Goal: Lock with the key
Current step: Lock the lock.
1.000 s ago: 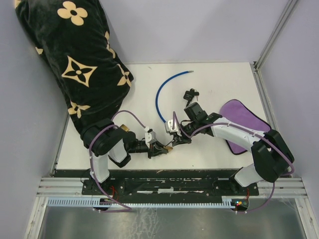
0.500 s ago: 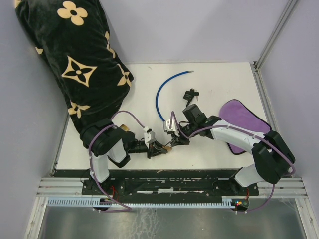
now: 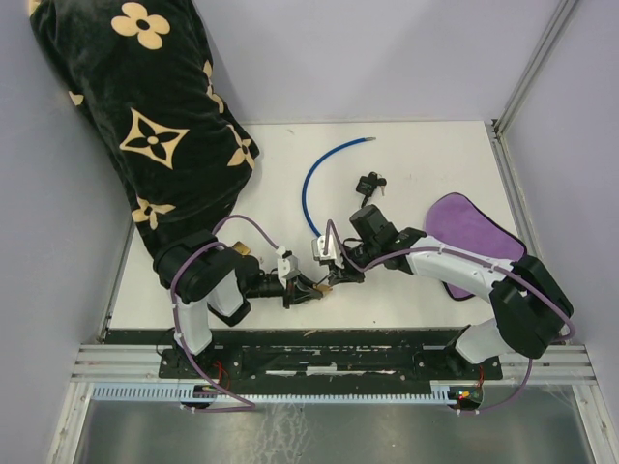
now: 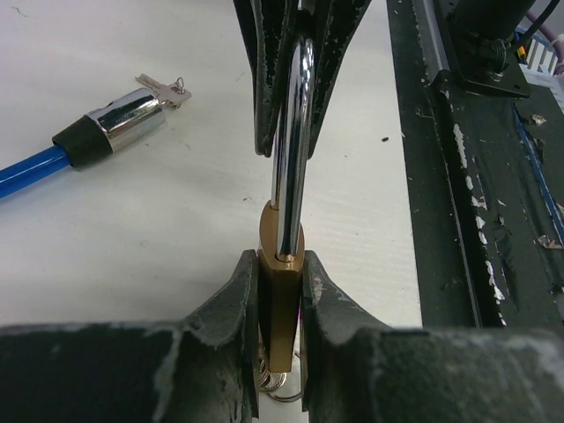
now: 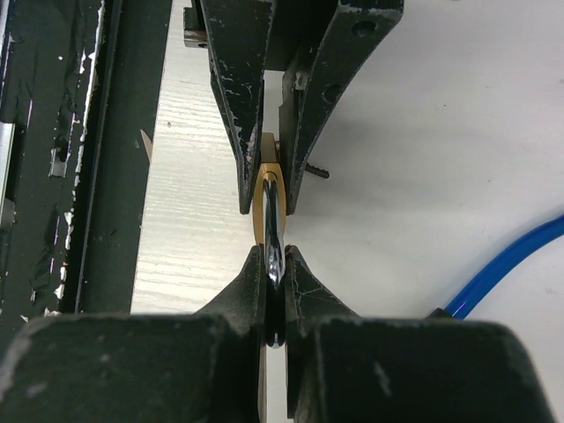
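A brass padlock (image 3: 327,286) hangs just above the table near the front edge, held between both arms. My left gripper (image 4: 280,275) is shut on the brass body (image 4: 280,304). My right gripper (image 5: 274,264) is shut on the chrome shackle (image 5: 273,231), which stands up out of the body (image 4: 293,132). A silver key head with a ring (image 4: 278,386) shows under the lock body, mostly hidden by my fingers. Another small silver key (image 4: 164,86) lies beside the metal end (image 4: 123,119) of a blue cable (image 3: 311,184).
A black key bunch (image 3: 368,182) lies behind the right arm. A purple cloth (image 3: 474,232) lies at the right. A black blanket with tan flowers (image 3: 145,126) fills the back left. A black rail (image 4: 458,176) runs along the near table edge.
Both grippers and the padlock between them have shifted a little to the left. Both grips are unchanged.
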